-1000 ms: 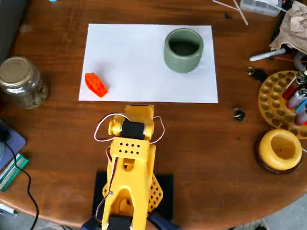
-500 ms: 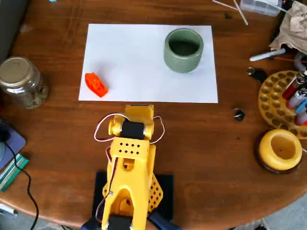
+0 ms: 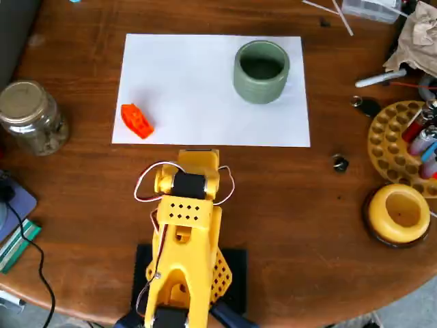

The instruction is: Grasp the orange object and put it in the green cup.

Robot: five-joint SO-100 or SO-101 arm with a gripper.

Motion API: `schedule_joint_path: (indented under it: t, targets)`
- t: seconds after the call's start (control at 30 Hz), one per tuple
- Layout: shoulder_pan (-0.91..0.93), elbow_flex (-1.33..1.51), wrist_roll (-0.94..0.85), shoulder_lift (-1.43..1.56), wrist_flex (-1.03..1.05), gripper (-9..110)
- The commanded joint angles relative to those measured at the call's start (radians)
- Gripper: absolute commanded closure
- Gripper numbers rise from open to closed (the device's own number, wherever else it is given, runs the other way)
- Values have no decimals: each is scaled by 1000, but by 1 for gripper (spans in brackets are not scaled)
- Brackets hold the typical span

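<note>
Overhead view: wooden table, white sheet.
Counts: one orange object, one green cup, one yellow arm.
Surroundings: glass jar far left; yellow holder far right; nothing between object and cup.
Object: sheet's lower-left corner, up-left of folded arm, well apart from cup.
Jaws: hidden beneath arm, opening and any hold impossible to tell.

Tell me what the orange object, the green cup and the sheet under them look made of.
Orange object: likely plastic, saturated colour, lumpy moulded shape.
Green cup: matte, ribbed walls; printed plastic or ceramic, unclear.
White sheet: paper, thin, flat, matte.
</note>
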Motion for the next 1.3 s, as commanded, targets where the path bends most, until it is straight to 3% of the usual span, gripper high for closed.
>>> schedule_joint_path:
  t: [0.0, 0.2, 0.3, 0.5, 0.63, 0.97, 1.27]
  targets:
    - [-5, 0, 60, -5, -3, 102]
    - [-48, 0, 476, -5, -31, 101]
    - [-80, 0, 561, -5, -89, 102]
    - [-83, 0, 1058, -5, -218, 102]
    - [-189, 0, 1336, -3, -282, 101]
    - [-396, 0, 1566, -166, -506, 96]
    - [-466, 0, 1638, -299, -669, 96]
